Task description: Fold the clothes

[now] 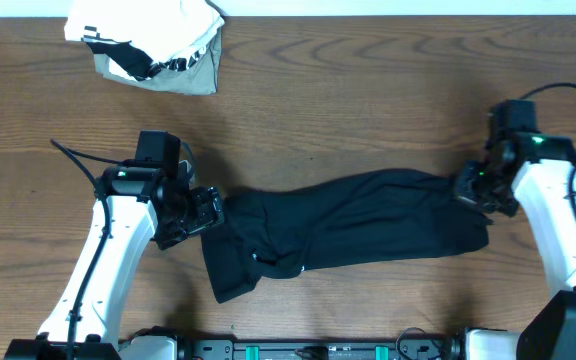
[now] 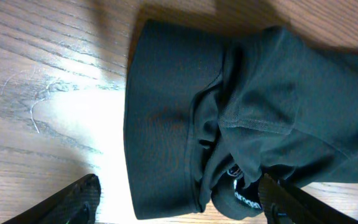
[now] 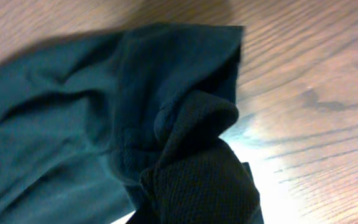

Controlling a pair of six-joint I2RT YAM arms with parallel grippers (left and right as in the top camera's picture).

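Note:
The clothes (image 1: 348,225) are one black garment lying stretched in a rumpled band across the middle of the wooden table. My left gripper (image 1: 204,212) is at the garment's left end. In the left wrist view it (image 2: 179,208) is open, with the folded hem (image 2: 160,124) and a small white logo (image 2: 244,199) lying between its dark fingers (image 2: 73,202). My right gripper (image 1: 473,188) is at the garment's right end, shut on a bunched corner of the fabric (image 3: 197,180). That fabric hides the right fingertips.
A white-and-grey bundle with striped trim (image 1: 153,45) lies at the back left of the table (image 1: 368,100). Cables run off both arms. The arm bases stand along the front edge.

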